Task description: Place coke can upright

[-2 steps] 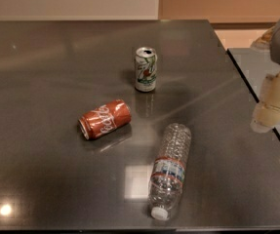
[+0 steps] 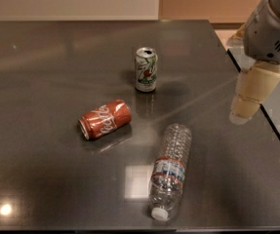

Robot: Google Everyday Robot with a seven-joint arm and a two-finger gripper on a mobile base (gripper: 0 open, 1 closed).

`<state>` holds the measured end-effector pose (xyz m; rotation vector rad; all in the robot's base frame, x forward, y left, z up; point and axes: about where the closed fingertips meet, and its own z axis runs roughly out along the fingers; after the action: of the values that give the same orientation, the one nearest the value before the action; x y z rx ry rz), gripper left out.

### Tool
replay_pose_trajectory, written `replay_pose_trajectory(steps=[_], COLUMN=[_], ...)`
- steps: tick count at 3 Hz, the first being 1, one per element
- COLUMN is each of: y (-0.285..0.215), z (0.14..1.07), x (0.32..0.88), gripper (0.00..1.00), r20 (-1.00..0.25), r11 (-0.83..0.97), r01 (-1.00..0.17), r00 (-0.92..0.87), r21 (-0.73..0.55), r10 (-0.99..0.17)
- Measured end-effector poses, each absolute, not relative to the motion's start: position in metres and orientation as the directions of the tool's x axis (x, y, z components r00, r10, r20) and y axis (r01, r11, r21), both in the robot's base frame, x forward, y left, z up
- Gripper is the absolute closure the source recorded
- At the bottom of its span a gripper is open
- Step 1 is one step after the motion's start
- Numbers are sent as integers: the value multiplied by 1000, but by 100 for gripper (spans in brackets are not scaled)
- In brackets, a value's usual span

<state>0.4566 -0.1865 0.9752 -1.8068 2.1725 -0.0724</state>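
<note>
The coke can (image 2: 104,119) lies on its side near the middle of the dark table (image 2: 42,62), its silver end toward the front left. My gripper (image 2: 249,99) hangs above the table's right edge, well to the right of the can and apart from it, with nothing seen in it.
A white-and-green patterned can (image 2: 146,69) stands upright behind the coke can. A clear plastic bottle (image 2: 170,169) lies on its side at the front right, cap toward the front edge. The table's right edge runs below the gripper.
The arm has moved left, a little farther in over the table's right edge. The cans and the bottle have not moved.
</note>
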Motion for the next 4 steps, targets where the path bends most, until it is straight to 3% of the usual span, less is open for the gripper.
replay_pose_trajectory(steps=[2, 4], y=[-93, -16], z=[957, 949], x=[501, 501], gripper=[0, 0], r20=[-223, -249], r11=[1, -198], r01=[-975, -954], r00=[50, 253], r21=[-224, -223], r10=[-974, -935])
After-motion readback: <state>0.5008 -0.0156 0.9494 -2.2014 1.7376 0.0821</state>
